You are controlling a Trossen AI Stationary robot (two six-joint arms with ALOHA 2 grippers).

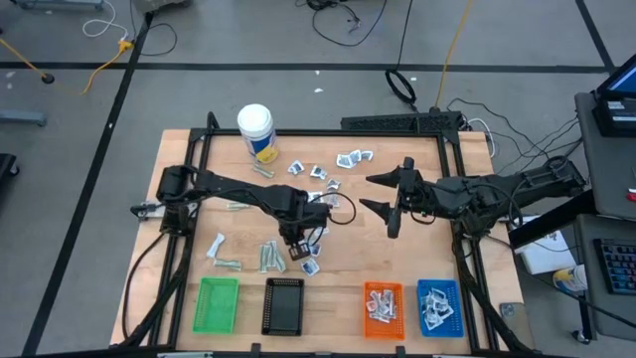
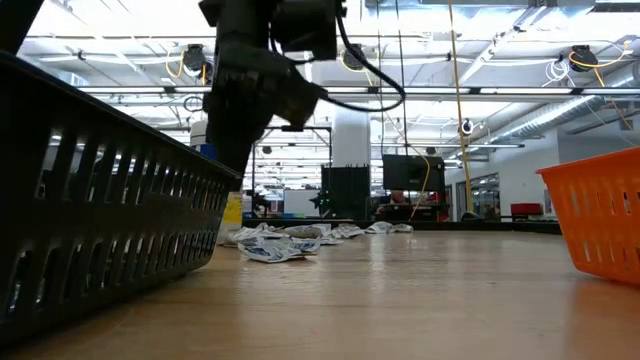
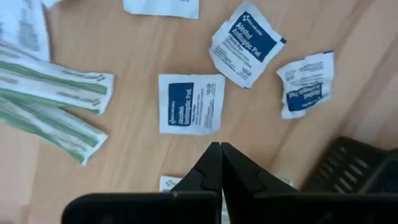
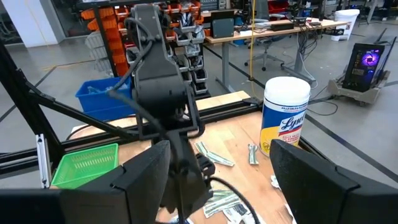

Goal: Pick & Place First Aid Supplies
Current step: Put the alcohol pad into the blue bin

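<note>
White-and-blue square sachets [image 3: 189, 104] [image 3: 244, 43] [image 3: 306, 84] and pale green wrapped strips [image 3: 53, 81] lie flat on the wooden table; from above they scatter around the middle [image 1: 318, 174] [image 1: 270, 257]. My left gripper [image 3: 221, 149] [image 1: 298, 244] points down above these packets, shut, with nothing visible between its tips. A white sachet edge [image 3: 168, 182] shows on the table behind its fingers. My right gripper [image 1: 383, 194] [image 4: 227, 186] hangs open, high over the table's right half, away from the packets.
Green [image 1: 218, 303], black [image 1: 284, 305], orange [image 1: 384, 306] and blue [image 1: 438, 305] trays stand along the near edge; the orange and blue ones hold packets. The black tray's corner [image 3: 348, 165] is close to my left gripper. A white bottle [image 1: 256, 131] stands at the far left.
</note>
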